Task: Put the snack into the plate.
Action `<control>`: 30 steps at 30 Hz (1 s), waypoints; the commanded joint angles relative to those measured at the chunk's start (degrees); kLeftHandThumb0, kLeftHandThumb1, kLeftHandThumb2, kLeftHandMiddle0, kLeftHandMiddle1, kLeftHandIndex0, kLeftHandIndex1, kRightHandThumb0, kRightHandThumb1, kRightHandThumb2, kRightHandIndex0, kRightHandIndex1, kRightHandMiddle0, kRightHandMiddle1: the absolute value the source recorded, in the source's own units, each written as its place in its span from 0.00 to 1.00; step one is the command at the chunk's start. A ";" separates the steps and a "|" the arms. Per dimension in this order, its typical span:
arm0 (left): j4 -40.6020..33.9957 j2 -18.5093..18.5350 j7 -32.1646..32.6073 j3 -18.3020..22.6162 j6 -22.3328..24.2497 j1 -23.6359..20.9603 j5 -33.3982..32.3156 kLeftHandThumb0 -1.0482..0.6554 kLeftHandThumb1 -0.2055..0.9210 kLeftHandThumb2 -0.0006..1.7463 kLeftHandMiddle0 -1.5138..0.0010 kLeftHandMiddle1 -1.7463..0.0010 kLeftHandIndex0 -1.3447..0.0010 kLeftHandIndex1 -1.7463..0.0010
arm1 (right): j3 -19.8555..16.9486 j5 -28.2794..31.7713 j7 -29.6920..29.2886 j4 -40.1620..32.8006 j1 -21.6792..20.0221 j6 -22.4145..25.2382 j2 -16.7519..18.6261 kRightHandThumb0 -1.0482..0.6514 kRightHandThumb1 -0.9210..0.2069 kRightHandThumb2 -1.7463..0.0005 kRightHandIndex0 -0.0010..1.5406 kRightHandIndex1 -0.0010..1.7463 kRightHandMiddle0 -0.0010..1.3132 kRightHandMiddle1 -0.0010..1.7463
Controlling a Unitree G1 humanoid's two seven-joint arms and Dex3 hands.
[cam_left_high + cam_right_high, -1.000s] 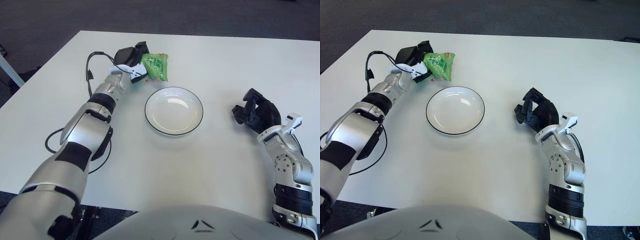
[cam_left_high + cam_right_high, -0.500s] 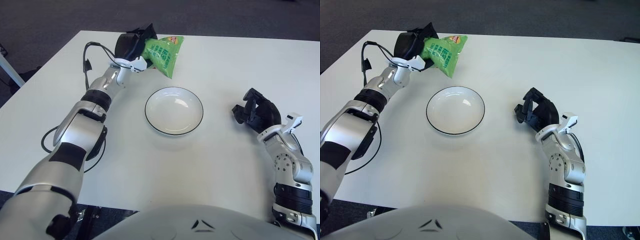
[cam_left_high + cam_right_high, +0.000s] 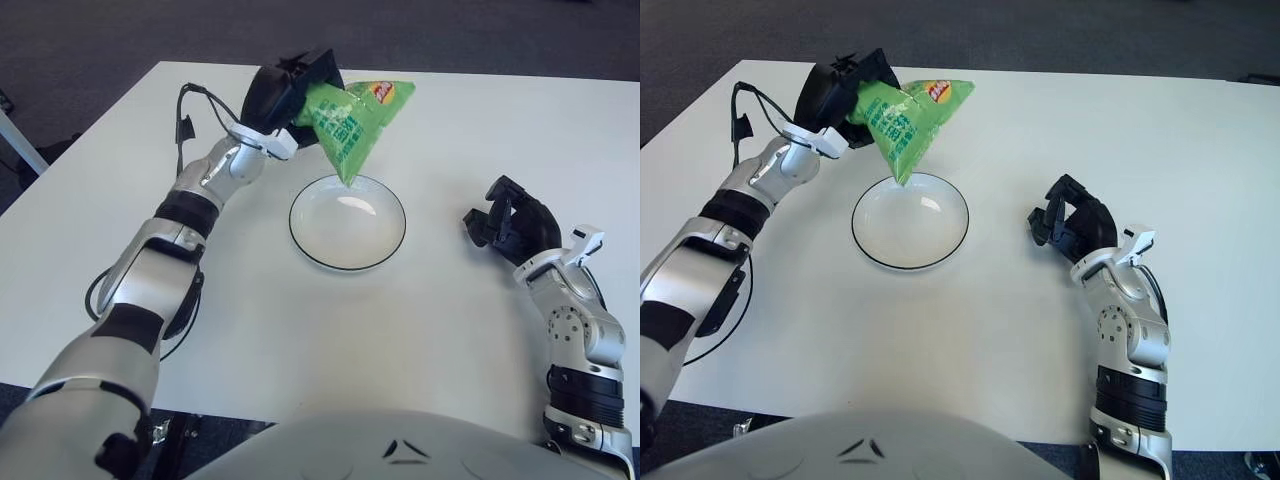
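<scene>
Snack hangs from left hand above plate.

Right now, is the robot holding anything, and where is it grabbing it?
Yes. The left hand grips the green snack by one top corner; it hangs over the plate.

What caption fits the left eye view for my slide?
Left robot hand holds the green snack bag above the far rim of the white plate; right robot hand idles beside it.
</scene>
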 commanded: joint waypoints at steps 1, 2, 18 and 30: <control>-2.27 1.81 -1.82 1.22 -2.14 0.61 -0.06 0.61 0.15 0.97 0.41 0.05 0.52 0.00 | 0.52 -1.10 -0.90 3.47 2.78 2.85 0.76 0.33 0.56 0.22 0.83 1.00 0.49 1.00; -2.95 2.13 -2.44 1.33 -3.05 0.76 -0.19 0.61 0.16 0.96 0.41 0.05 0.52 0.00 | 0.52 -1.10 -0.91 3.47 2.75 2.91 0.73 0.33 0.56 0.22 0.83 1.00 0.49 1.00; -11.90 3.32 -10.17 2.34 -10.66 6.16 -0.68 0.61 0.17 0.95 0.41 0.06 0.53 0.00 | 0.55 -1.15 -1.15 3.48 2.51 3.32 0.64 0.32 0.56 0.22 0.83 1.00 0.49 1.00; -12.53 2.16 -19.61 1.56 -13.56 10.47 -5.19 0.62 0.17 0.95 0.41 0.06 0.53 0.00 | 0.66 -1.13 -1.42 3.08 2.42 3.65 0.71 0.32 0.56 0.22 0.83 1.00 0.49 1.00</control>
